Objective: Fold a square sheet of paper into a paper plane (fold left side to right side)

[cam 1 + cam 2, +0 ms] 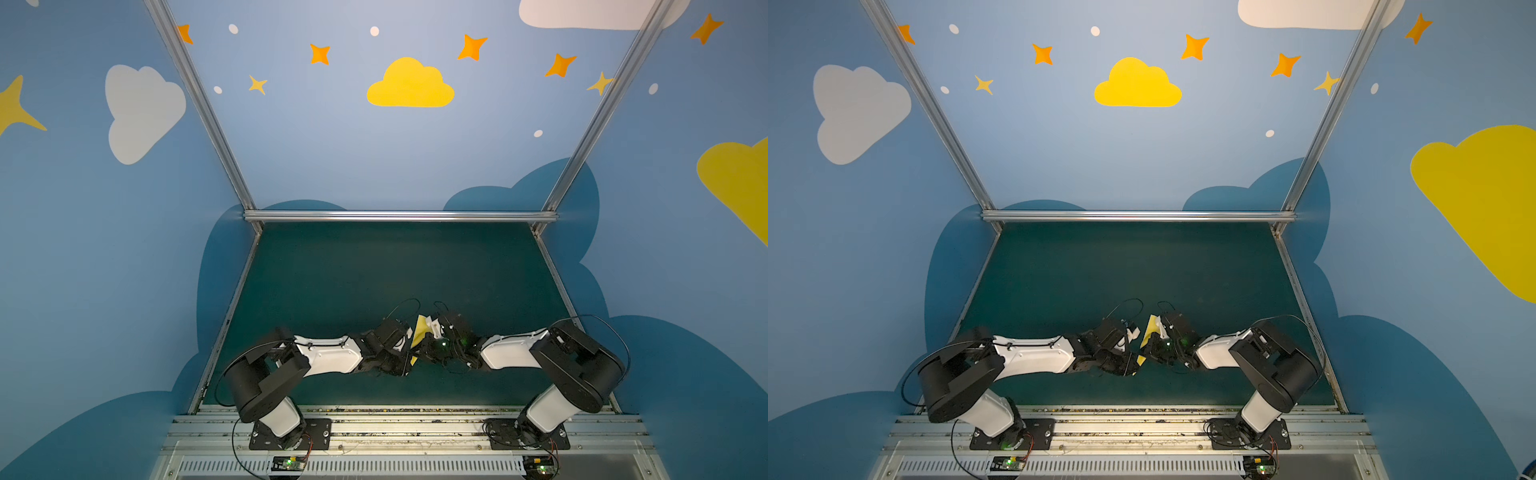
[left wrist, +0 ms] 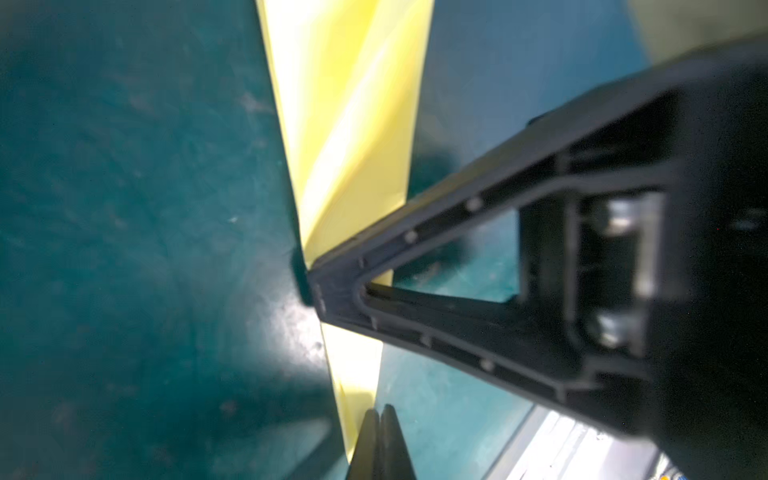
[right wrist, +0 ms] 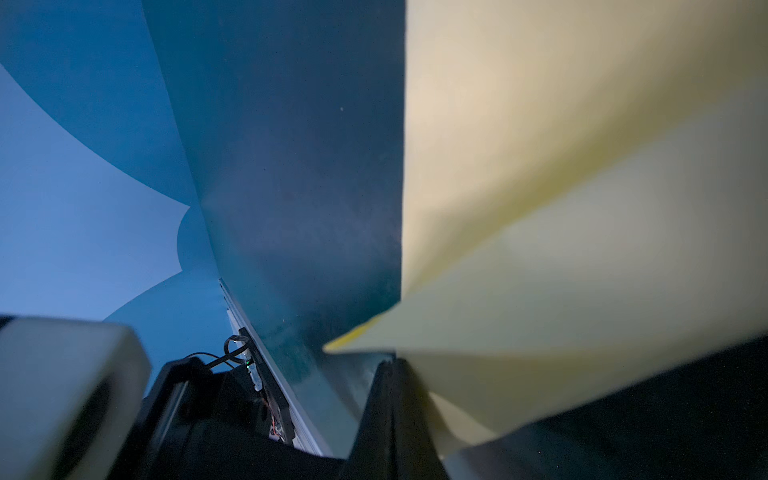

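Paper plane (image 1: 421, 332): slim folded dart, mat (image 1: 374, 270) centre toward 6 o'clock, long axis 12-to-6. Left gripper (image 2: 380, 419) pinching 6 o'clock end, right gripper (image 3: 392, 370) pinching mid-body. Likely steadying layers upright for wing crease.

White shells on the left arm (image 1: 328, 353) and right arm (image 1: 511, 348) sit between bulky black joints — thin black cables (image 1: 407, 300) loop off the wrists; the left gripper (image 2: 379, 411) is black, wedge-tapered.
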{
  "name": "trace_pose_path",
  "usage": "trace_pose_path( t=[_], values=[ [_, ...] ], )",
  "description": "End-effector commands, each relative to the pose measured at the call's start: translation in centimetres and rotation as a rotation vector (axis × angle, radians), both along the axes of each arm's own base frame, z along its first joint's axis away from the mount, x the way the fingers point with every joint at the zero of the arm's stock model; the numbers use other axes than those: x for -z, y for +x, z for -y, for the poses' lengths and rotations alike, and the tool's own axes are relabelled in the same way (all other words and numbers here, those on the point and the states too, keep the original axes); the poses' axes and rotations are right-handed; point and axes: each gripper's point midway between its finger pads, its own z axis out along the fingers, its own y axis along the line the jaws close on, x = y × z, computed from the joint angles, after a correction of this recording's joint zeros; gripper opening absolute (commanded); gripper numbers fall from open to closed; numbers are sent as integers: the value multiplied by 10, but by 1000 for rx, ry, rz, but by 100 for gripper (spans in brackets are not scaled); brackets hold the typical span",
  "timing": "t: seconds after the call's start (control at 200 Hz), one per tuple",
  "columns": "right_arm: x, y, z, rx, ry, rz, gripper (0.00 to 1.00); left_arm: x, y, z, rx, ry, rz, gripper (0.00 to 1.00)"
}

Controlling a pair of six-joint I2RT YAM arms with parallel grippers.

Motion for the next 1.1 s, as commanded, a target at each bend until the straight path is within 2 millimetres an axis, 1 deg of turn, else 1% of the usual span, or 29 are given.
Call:
trace_pose_path(
  t=[0.0, 0.235, 0.375, 0.471, 0.696, 0.841, 0.916, 1.096],
  values=[
    [45, -24, 37, 36, -178, -121, 0, -1, 11, 4, 3, -9, 35, 3],
    [48, -26, 37, 34, -175, -125, 0, 9, 18, 6, 1, -1, 15, 3],
    [46, -25, 36, 24, -164, -120, 0, 21, 11, 4, 5, 12, -19, 3],
    [41, -18, 38, 23, -131, -96, 0, 31, 6, -3, 1, 42, -44, 3],
    [33, 1, 58, 44, -119, -65, 0, 41, -1, -12, 0, 71, -69, 3],
    [31, 11, 65, 52, -124, -64, 0, 46, -3, -13, 3, 78, -81, 3],
    [30, 16, 68, 57, -126, -64, 0, 50, -4, -15, 0, 82, -87, 3],
    [37, 24, 86, 95, -156, -82, 0, 54, -7, -17, -3, 84, -99, 3]
  ],
)
